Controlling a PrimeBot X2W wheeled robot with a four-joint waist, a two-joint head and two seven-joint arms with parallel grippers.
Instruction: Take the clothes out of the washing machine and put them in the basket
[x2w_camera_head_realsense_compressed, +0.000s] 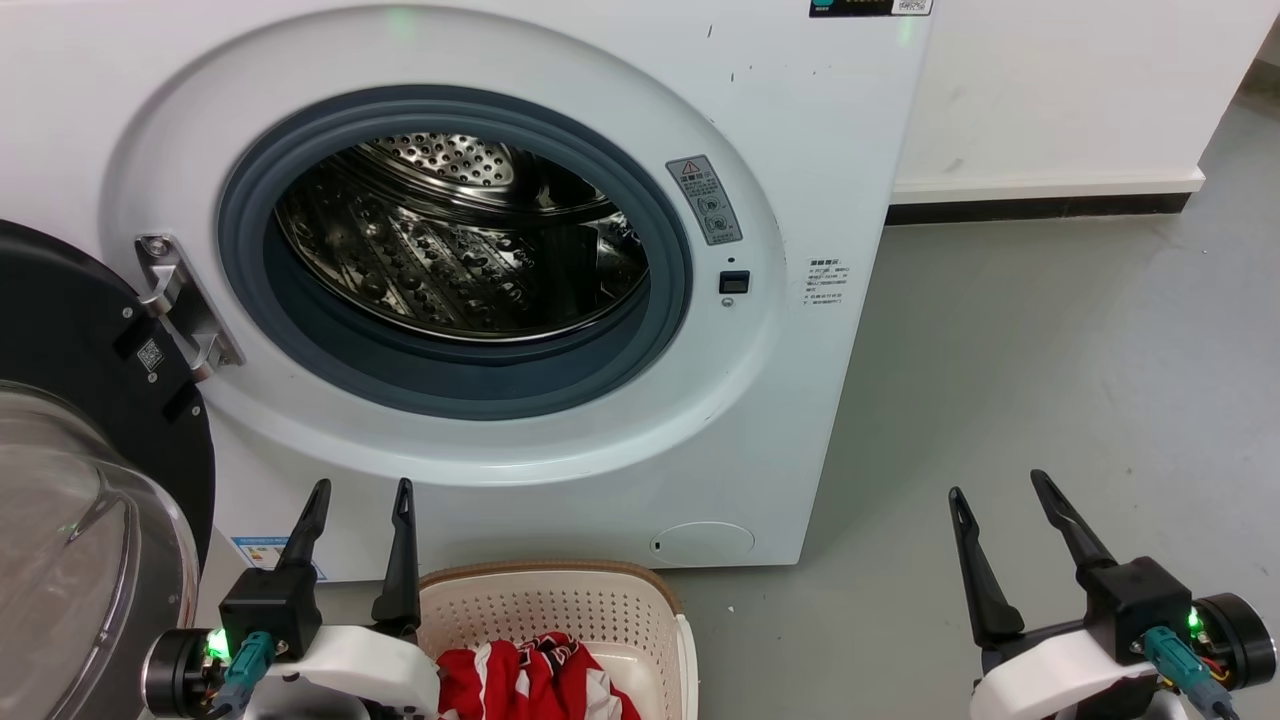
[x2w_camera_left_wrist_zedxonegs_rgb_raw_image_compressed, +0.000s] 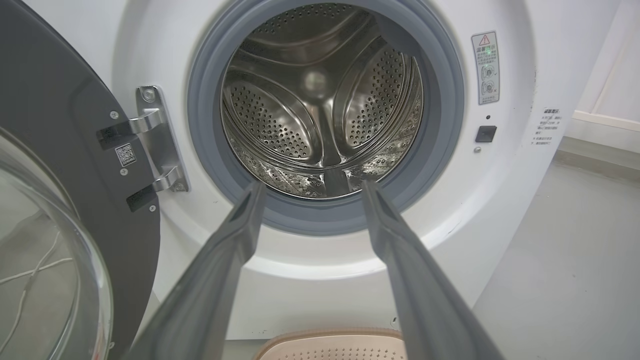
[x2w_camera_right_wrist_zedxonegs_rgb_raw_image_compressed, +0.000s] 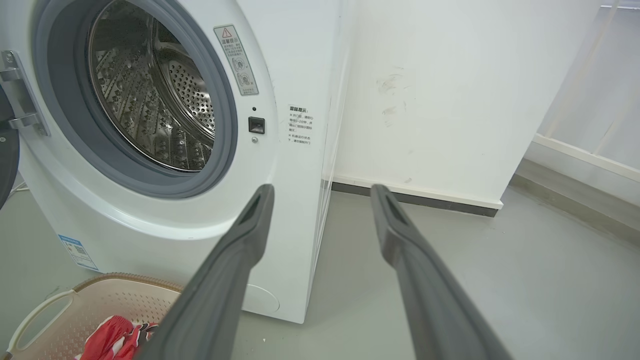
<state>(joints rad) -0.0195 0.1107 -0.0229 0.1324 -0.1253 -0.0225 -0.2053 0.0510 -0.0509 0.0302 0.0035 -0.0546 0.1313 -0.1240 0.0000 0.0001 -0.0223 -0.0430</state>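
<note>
OK, far left: the door (x2w_camera_head_realsense_compressed: 70, 330) hangs swung wide open, black frame w/ its glass bowl bulging toward the cam. A steel hinge (x2w_camera_head_realsense_compressed: 185, 300) ties it to the washing machine (x2w_camera_head_realsense_compressed: 830, 150). Next right, the porthole faces the robot, ringed by the grey seal (x2w_camera_head_realsense_compressed: 450, 385). The drum (x2w_camera_head_realsense_compressed: 460, 250) runs front-to-back behind it, bare perforated steel and one lifter rib showing in the left wrist view.

Below the porthole, the left gripper (x2w_camera_head_realsense_compressed: 362, 485) sits low, fingers pointing up at the washer front, jaws apart w/ nothing btwn them. It hangs just beside the basket's left edge.

The basket (x2w_camera_head_realsense_compressed: 560, 600) stands on the floor (x2w_camera_head_realsense_compressed: 1050, 350) right in front of the washer, its curved brown rim nearest the machine. The clothes (x2w_camera_head_realsense_compressed: 530, 680) lie inside it, toward the near side: a crumpled red heap w/ white stripes and a bit of black. No clear long axis or heading. The heap is bunched and cut off by the head view's bottom edge. Right wrist view catches the same heap at its lower left.

Well apart to the right, over bare floor, the right gripper (x2w_camera_head_realsense_compressed: 998, 484) also points up and slightly left, jaws spread, holding nothing. A white wall (x2w_camera_head_realsense_compressed: 1050, 80) stands beyond.
</note>
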